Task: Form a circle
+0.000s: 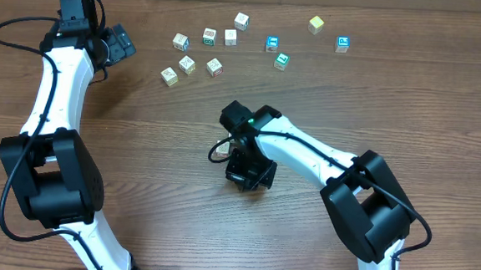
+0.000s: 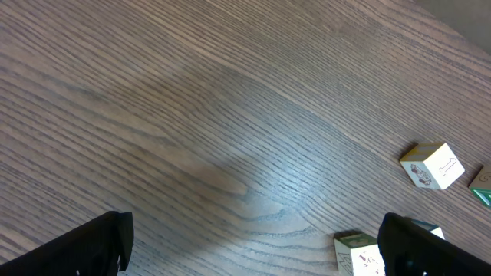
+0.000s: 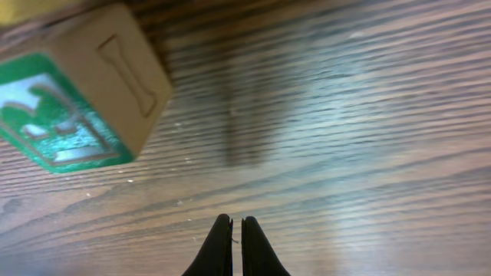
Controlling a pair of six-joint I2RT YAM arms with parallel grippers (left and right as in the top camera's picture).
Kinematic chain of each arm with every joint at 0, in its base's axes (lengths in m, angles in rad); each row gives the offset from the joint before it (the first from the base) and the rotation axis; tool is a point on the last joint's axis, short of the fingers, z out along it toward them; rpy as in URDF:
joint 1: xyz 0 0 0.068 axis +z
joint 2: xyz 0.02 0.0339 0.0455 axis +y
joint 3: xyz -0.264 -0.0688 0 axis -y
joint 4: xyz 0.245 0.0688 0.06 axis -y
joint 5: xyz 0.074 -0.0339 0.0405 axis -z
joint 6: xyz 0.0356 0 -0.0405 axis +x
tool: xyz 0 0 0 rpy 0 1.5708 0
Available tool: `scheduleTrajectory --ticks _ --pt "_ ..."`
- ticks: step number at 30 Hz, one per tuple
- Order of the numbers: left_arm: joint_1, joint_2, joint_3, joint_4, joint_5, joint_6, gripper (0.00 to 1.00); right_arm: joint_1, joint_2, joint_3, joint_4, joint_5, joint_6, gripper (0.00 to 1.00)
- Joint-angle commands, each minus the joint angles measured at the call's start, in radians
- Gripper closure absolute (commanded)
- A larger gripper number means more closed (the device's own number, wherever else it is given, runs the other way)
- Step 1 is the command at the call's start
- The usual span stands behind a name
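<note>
The table (image 1: 140, 137) is brown wood-grain laminate, with fine streaks running along its length and a dull sheen under the light. The picture cubes (image 1: 230, 37) are small blocks with crisp edges and pale wooden faces. They lie on the far side as a loose, open scatter rather than a closed ring, and each sits apart from its neighbours. Several have white or cream tops with red or green marks, two show bright blue, one teal-green and one yellowish. A lone cube (image 1: 220, 150) sits well apart from them near the middle of the table, just beside the right arm's wrist and half hidden by it. The right wrist view shows it close up (image 3: 84, 92): one face is bordered in glossy green around a white picture, and the plain tan side has a letter pressed into the wood. The right gripper (image 3: 236, 238) has its slim, tapered black fingers pressed together with nothing between them, and the cube lies off to one side, clear of the tips. The left gripper (image 2: 253, 234) hangs near the scatter's left end with its blocky matte-black fingers (image 2: 84, 245) spread wide — bare table lies between them. A whitish cube (image 2: 432, 165) with a red-marked face and an engraved top lies beyond its right finger.
</note>
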Motion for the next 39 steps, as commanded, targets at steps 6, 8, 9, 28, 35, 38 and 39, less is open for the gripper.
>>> scheduleTrajectory --ticks 6,8,9,28,35,38,39 --pt "-0.007 -0.011 0.011 0.002 0.001 -0.003 0.00 -0.041 0.002 0.035 0.026 -0.002 -0.050 0.96" --pt "-0.007 -0.011 0.011 0.002 0.001 -0.003 0.00 -0.043 0.002 0.037 0.026 0.010 -0.055 0.96" --pt "-0.007 -0.011 0.011 0.002 0.001 -0.003 0.01 -0.048 0.001 0.038 0.026 0.017 -0.055 0.96" --pt "-0.007 -0.011 0.011 0.002 0.001 -0.003 0.00 0.043 0.002 0.040 0.063 0.111 -0.038 0.96" --pt "-0.007 -0.011 0.011 0.002 0.001 -0.003 0.00 0.065 0.003 0.040 0.092 0.144 0.003 0.96" --pt "-0.007 -0.011 0.011 0.002 0.001 -0.003 0.01 0.064 0.003 0.040 0.107 0.150 0.003 0.96" --pt "-0.007 -0.011 0.011 0.002 0.001 -0.003 0.00 0.064 0.003 0.040 0.113 0.157 0.003 0.96"
